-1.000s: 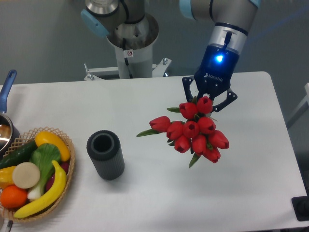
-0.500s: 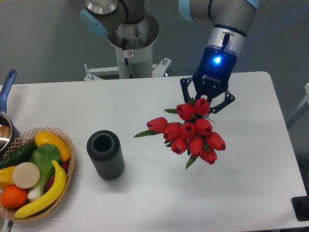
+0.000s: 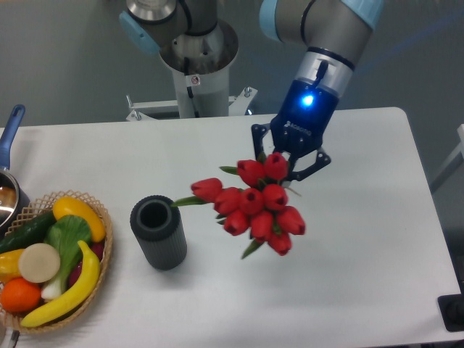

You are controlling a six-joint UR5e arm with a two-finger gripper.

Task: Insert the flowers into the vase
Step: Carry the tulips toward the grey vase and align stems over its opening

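Gripping the bunch of red tulip buds with green leaves (image 3: pixel 254 206) from above, the blue two-finger gripper (image 3: pixel 288 154) has its black fingers closed around the back of the bouquet, where the stems must be, though the buds hide the exact contact. The flowers hang clear of the white table (image 3: pixel 377 239), buds tilted up and toward me. Over the last second the arm has carried them leftward; the bunch was out over the middle-right of the table and now its leftmost bud and leaf tip sit just beside the mouth of the short dark grey ribbed cylinder vase (image 3: pixel 158 232). That vase stands upright and empty, left of centre, with the wicker basket of fruit and vegetables (image 3: pixel 51 261) further left. I'd say transport is well along, but the bunch still needs centring over the mouth and turning upright before it can go in.
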